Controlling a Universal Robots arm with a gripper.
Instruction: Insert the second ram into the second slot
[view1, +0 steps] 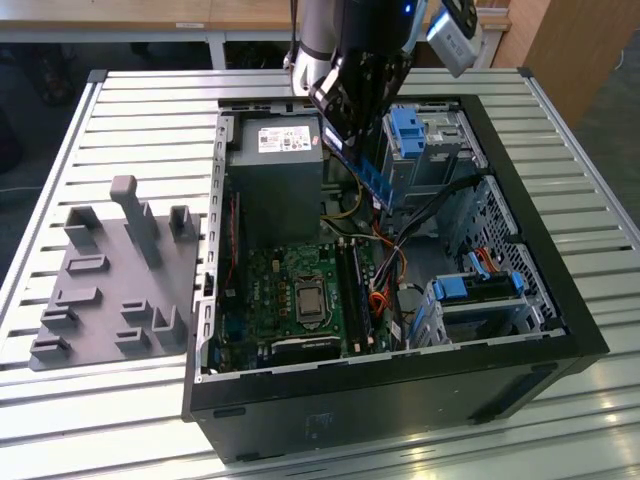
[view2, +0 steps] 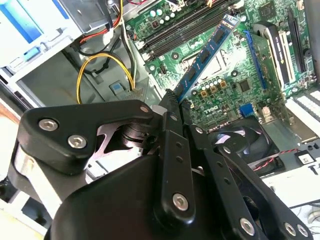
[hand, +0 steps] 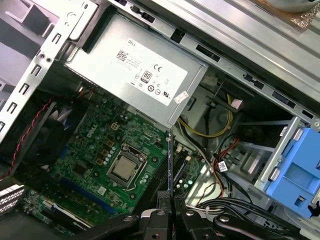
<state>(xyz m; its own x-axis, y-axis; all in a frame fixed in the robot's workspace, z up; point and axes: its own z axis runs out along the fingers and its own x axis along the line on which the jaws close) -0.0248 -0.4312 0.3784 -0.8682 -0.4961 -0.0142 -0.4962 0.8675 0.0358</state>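
Above motherboard, hand clamping second ram, gripped end hidden

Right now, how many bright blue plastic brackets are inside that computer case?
2. One blue bracket sits in the drive bay beside the arm; the other on the drive cage nearer the camera. More may be hidden.

In the second wrist view, the gripper gripped the second ram by one end between its black fingertips, the stick slanting over the green motherboard near the dark memory slots, with yellow cables and a black fan alongside.
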